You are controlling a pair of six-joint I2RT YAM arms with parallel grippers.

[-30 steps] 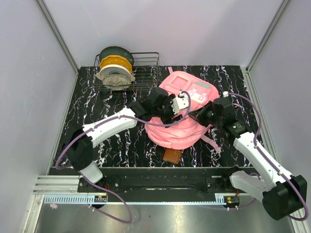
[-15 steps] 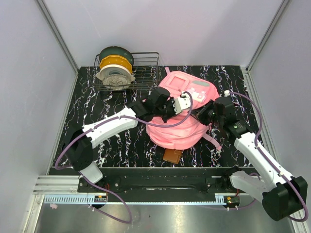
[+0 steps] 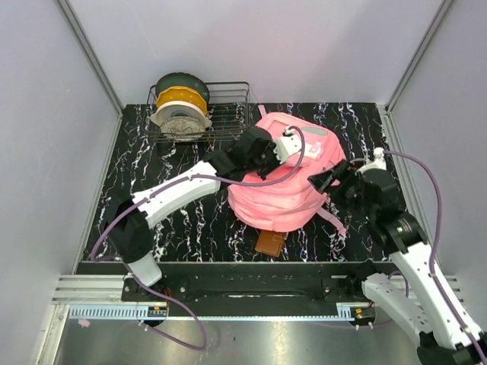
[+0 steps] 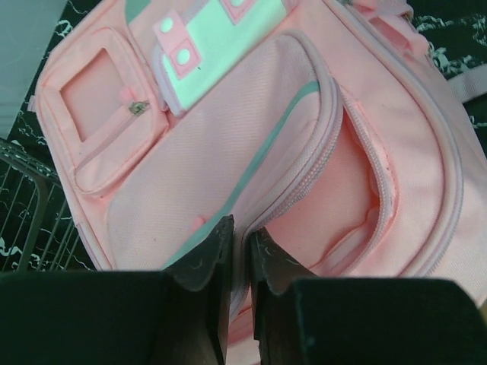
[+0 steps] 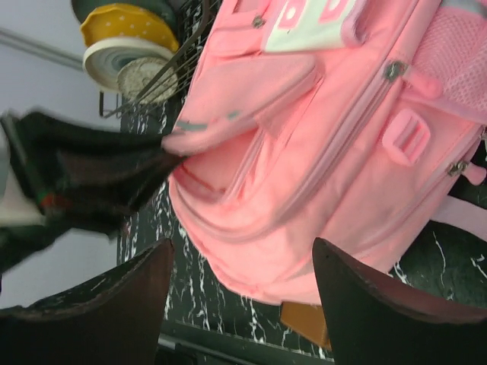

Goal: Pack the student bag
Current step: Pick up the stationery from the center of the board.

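The student bag (image 3: 285,194) is a big pink backpack lying in the middle of the table, its white-and-grey patch (image 4: 221,46) facing up. My left gripper (image 3: 268,161) is over its upper left part. In the left wrist view the left gripper (image 4: 241,243) is shut on the zipper edge of a front pocket flap, and the pocket gapes beside it. My right gripper (image 3: 321,182) stands open just off the bag's right side. In the right wrist view nothing lies between the fingers of the right gripper (image 5: 242,255), and the bag (image 5: 327,152) is ahead of them.
A flat brown item (image 3: 270,243) pokes out from under the bag's near edge, also visible as a brown corner (image 5: 304,319). A wire basket (image 3: 228,114) holding plates and bowls stands at the back left. Grey walls enclose the black marbled table (image 3: 152,167).
My left gripper shut on the pocket flap and pulled it up and back. My right gripper let go of the bag, opened wide and drew away to the right.
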